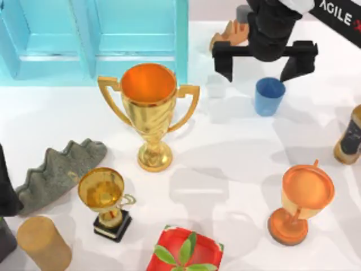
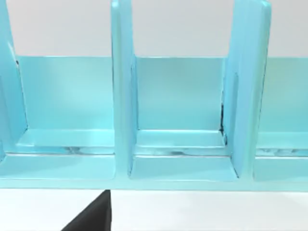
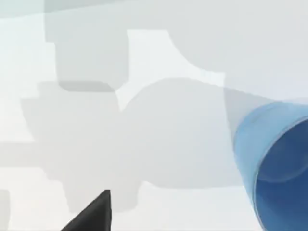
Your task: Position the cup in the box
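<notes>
Right arm reaches in from the top right corner of the top view, wrist pointing down over the far right part of the desk [image 1: 237, 152]. Right gripper [image 1: 264, 66] is spread wide, one finger [image 1: 224, 66] to the left, the other [image 1: 297, 65] to the right, nothing between them. It hangs above the desk, just behind the cup [image 1: 269, 96].

The cup is blue, upright, mouth up, standing on the white desk under the gripper's right half, not touched by either finger. It is well apart from the box [image 1: 96, 39], the turquoise compartmented unit at the top left, and is not inside it.

Left arm parked at the left edge of the top view, only a dark piece [image 1: 7, 186] visible; cannot tell whether the left gripper is spread or pressed together.

Left wrist view faces the box [image 2: 183, 125] side-on: upright dividers, open compartments with nothing in them, one dark fingertip [image 2: 94, 216] low in the picture.

Right wrist view shows the cup [image 3: 276, 168] close up, open mouth towards the camera, on bare desk with shadows, one dark fingertip [image 3: 94, 214] apart from it.

Other items in the top view: large gold two-handled trophy [image 1: 148, 113] centre, small gold trophy [image 1: 106, 200] on a black base, orange goblet [image 1: 299, 200] at right, grey ridged object [image 1: 56, 169] at left, tan cylinder [image 1: 42, 243] bottom left, red box with leaves [image 1: 185, 251] bottom centre, brown bottle [image 1: 350, 135] at the right edge.
</notes>
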{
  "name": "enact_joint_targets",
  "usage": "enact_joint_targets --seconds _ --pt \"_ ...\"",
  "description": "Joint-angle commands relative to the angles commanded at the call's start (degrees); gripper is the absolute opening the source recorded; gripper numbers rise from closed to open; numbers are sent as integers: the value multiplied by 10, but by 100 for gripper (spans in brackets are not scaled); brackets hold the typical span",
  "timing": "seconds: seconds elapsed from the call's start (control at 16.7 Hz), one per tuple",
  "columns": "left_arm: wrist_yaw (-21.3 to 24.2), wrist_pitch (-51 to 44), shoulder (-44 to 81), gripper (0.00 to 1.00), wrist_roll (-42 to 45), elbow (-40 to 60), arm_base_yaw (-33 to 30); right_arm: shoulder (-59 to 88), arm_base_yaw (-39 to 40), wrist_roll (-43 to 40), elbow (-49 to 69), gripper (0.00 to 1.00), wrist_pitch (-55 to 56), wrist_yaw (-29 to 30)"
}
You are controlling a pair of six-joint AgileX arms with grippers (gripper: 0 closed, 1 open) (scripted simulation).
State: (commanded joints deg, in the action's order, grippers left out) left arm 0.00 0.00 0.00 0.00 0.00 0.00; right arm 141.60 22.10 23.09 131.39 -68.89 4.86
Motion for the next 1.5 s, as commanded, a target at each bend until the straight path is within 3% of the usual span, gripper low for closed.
enact_joint_targets --seconds 0.24,0.48,1.26,1.5 --pt "0 0 0 100 0 0 0 22 -3 -3 -62 100 82 0" --pt "0 0 0 100 0 0 0 23 -3 -3 -68 100 88 0" --pt "0 0 0 100 0 0 0 23 -3 -3 -68 2 88 0" --pt "0 0 0 100 0 0 0 23 -3 -3 -68 0 88 0"
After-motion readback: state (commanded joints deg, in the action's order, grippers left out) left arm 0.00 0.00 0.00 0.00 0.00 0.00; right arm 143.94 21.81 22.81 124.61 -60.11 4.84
